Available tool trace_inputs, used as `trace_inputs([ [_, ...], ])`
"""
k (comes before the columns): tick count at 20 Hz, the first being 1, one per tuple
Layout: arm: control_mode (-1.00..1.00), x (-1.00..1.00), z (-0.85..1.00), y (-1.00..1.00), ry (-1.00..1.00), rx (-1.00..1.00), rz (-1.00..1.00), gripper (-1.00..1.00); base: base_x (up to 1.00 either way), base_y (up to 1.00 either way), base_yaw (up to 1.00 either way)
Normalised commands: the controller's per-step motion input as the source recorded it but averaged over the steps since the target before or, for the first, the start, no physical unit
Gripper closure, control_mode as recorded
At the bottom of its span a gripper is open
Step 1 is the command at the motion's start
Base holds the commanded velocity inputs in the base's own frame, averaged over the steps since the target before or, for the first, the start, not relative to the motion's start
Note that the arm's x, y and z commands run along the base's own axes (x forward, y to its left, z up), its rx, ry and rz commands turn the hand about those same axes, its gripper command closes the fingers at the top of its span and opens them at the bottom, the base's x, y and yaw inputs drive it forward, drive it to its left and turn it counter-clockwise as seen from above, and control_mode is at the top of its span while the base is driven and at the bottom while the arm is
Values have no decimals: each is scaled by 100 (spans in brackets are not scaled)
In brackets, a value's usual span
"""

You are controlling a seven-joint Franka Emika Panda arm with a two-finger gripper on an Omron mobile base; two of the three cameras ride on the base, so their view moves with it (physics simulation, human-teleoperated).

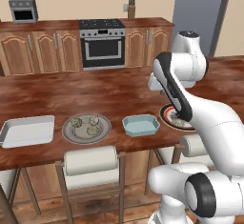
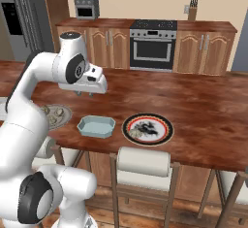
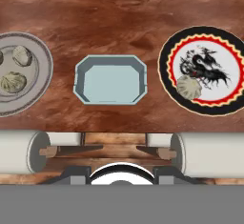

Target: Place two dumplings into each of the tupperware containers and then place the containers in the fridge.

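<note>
The task is at its filling stage: the light blue tub sits empty on the wooden counter, and the white-grey tray at the counter's far end, about 9 o'clock from the blue tub in the left base view, looks empty too. The gripper hangs above the counter over the blue tub, nothing between its jaws as far as I can see; its fingers are too small in the right base view to say how wide they stand. Dumplings lie on the grey plate at 9 o'clock of the blue tub in the hand view, and one dumpling lies on the dragon plate at 3 o'clock. The next move probably calls for descending on a single dumpling and pinching it gently. Padded stools line the near edge, below the working path. The oven stands well beyond the counter, and part of the fridge shows at about 10 o'clock in the right base view.
</note>
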Motion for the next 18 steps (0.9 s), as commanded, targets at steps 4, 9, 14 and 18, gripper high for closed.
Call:
trace_inputs([
  [4, -100, 0, -23, -18, 0, 0, 0, -100, 0, 0, 0],
  [9, -100, 3, -49, -69, 2, 0, 0, -100, 0, 0, 0],
  [14, -100, 19, -42, -76, 7, 0, -2, -100, 0, 0, 0],
  [18, -100, 29, -37, -39, 5, 0, -4, -100, 0, 0, 0],
])
